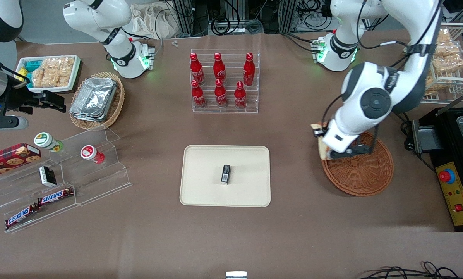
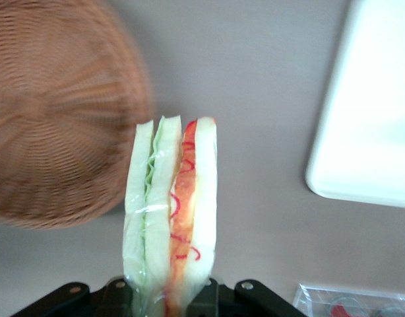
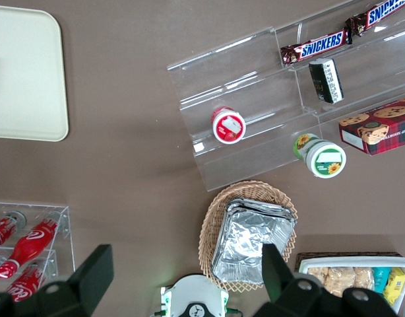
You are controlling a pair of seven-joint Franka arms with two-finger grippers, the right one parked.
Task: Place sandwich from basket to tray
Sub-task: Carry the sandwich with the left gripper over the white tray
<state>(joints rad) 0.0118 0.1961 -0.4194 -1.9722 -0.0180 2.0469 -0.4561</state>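
Observation:
My left gripper (image 1: 324, 144) is shut on the sandwich (image 1: 323, 146), a clear-wrapped wedge of pale bread with red-orange filling. It holds the sandwich in the air over the rim of the reddish-brown wicker basket (image 1: 361, 172), on the side toward the cream tray (image 1: 200, 190). In the left wrist view the sandwich (image 2: 173, 211) stands between the fingers (image 2: 206, 298), with the basket (image 2: 51, 112) beside it and the tray's corner (image 2: 367, 119) farther off. The basket looks empty. A small black packet (image 1: 225, 173) lies on the tray.
An acrylic rack of red bottles (image 1: 223, 81) stands farther from the front camera than the tray. A tan basket with foil trays (image 1: 96, 99) and an acrylic shelf with snacks (image 1: 61, 174) lie toward the parked arm's end. A control box (image 1: 454, 193) sits beside the reddish-brown basket.

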